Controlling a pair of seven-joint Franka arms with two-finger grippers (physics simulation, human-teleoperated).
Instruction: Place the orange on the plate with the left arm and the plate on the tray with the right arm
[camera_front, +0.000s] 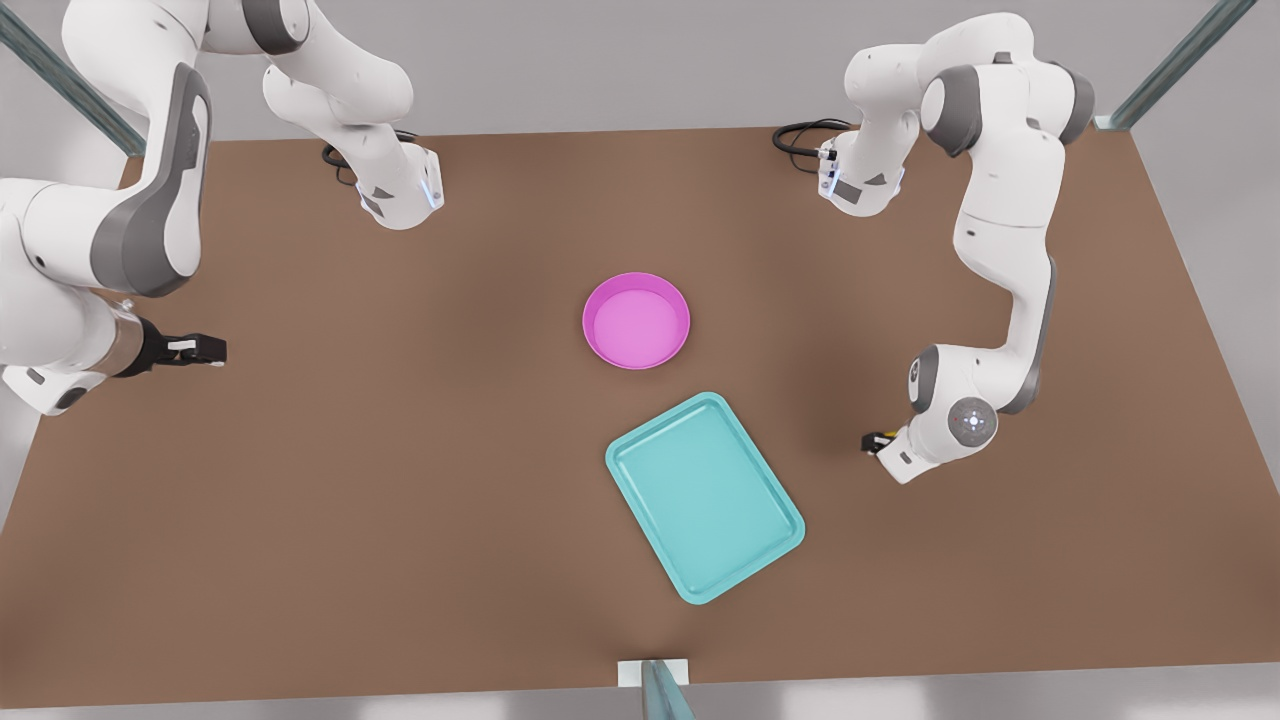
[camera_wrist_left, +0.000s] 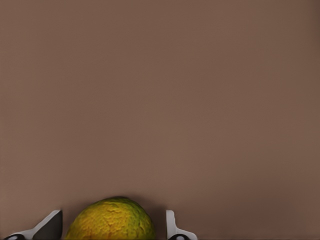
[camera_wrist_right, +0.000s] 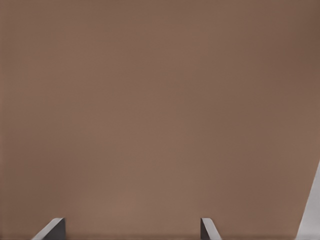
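The orange (camera_wrist_left: 111, 222), yellow-orange with greenish mottling, sits between the fingers of my left gripper (camera_wrist_left: 112, 225), which is shut on it close to the table. This gripper (camera_front: 872, 441) is at the front view's right, and a sliver of the orange (camera_front: 886, 437) shows at its tip. The magenta plate (camera_front: 636, 321) lies empty at mid-table. Just nearer the front edge lies the teal tray (camera_front: 704, 497), also empty and turned at an angle. My right gripper (camera_front: 212, 349) waits open at the front view's left, over bare table (camera_wrist_right: 132, 227).
The brown table (camera_front: 400, 500) stretches wide around the plate and tray. Two arm bases (camera_front: 400, 190) (camera_front: 860, 180) with cables stand at the back edge. A metal post (camera_front: 660, 690) rises at the front edge, and slanted struts (camera_front: 1170, 60) stand at the back corners.
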